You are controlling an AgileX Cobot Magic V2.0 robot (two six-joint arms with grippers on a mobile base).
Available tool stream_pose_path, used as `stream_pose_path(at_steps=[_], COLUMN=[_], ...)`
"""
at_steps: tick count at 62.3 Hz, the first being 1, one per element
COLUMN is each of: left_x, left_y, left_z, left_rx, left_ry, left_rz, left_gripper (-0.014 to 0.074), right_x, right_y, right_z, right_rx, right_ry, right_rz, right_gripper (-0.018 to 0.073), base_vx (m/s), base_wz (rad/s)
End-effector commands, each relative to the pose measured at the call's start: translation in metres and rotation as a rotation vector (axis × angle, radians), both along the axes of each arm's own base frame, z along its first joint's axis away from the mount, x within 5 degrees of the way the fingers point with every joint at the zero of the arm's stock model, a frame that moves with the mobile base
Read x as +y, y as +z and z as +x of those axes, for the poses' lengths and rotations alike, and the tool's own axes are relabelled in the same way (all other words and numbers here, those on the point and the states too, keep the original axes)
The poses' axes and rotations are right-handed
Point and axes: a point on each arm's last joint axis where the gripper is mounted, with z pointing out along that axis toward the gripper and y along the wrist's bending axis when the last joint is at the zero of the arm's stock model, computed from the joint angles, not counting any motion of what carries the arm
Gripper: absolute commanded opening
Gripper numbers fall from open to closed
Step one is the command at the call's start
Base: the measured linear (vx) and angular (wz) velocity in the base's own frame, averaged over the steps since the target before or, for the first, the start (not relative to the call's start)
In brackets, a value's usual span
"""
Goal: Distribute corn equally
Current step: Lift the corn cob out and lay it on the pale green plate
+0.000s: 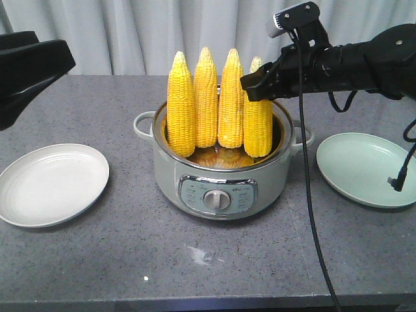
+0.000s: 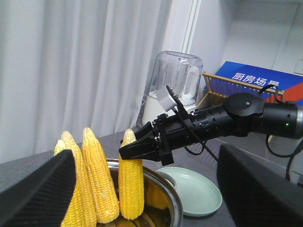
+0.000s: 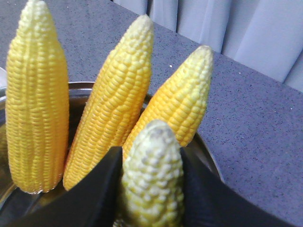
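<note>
- Corn [image 1: 207, 104]: four cobs stand upright in the pot [image 1: 168, 172], tips offered for grasping.
- Our right end effector [image 1: 253, 86] clamps the 3 o'clock cob [image 1: 258, 127] by its tip, likely bound for the green plate [image 1: 364, 172].
- Our left end effector [image 1: 29, 78] hangs open and empty at 9 o'clock.

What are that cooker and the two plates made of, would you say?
The cooker: pale glossy shell, likely plastic or enamelled metal; its inner rim shines like steel. The white plate and the green plate: smooth, soft sheen, ceramic or melamine; cannot tell which.
</note>
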Motion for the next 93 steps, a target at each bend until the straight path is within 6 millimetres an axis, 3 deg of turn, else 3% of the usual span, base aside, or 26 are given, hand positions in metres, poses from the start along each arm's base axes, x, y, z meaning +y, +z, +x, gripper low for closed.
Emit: stream_pose_path(at_steps=[1,8,21,27,32,42,53,71,83,93], left_x=[0.0,0.0,0.0,0.0,0.0,0.0,0.0,0.0,0.0,0.0], left_y=[0.015,0.015,0.015,0.015,0.015,0.015,0.015,0.015,0.015,0.015], left_z=[-0.003,-0.003,-0.003,-0.003,-0.003,-0.003,-0.003,-0.003,-0.003,-0.004], left_rx=[-0.031,-0.031,-0.032,-0.032,-0.032,-0.032,-0.032,-0.032,-0.032,-0.032], left_ry=[0.001,0.001,0.001,0.001,0.001,0.001,0.001,0.001,0.001,0.0], left_rz=[-0.062,-0.062,-0.062,-0.061,-0.061,-0.061,-0.061,-0.061,-0.061,-0.061], left_gripper=[0.0576,0.0576,0.0576,0.0576,0.0576,0.0576,0.0576,0.0576,0.0576,0.0576], right_x=[-0.008,-0.02,-0.061,-0.087,-0.112,-0.158,-0.194,-0.221,-0.227,-0.234], right_y=[0.059,0.096,0.168,0.184,0.186,0.16,0.115,0.034,0.014,-0.002], right_z=[-0.021,-0.045,-0.113,-0.137,-0.148,-0.144,-0.114,-0.041,0.003,0.022], right_rx=[-0.168,-0.274,-0.446,-0.479,-0.43,-0.165,0.093,0.381,0.474,0.579], right_ry=[-0.051,-0.093,-0.205,-0.292,-0.383,-0.556,-0.598,-0.538,-0.484,-0.455], right_rz=[0.061,0.09,0.179,0.181,0.184,0.205,0.205,0.288,0.308,0.326], right_gripper=[-0.0008,-0.0007,-0.0004,-0.0004,-0.0004,-0.0004,-0.0004,0.0,0.0005,0.001], base_vx=[0.0,0.0,0.0,0.0,0.0,0.0,0.0,0.0,0.0,0.0], base_wz=[0.0,0.0,0.0,0.0,0.0,0.0,0.0,0.0,0.0,0.0])
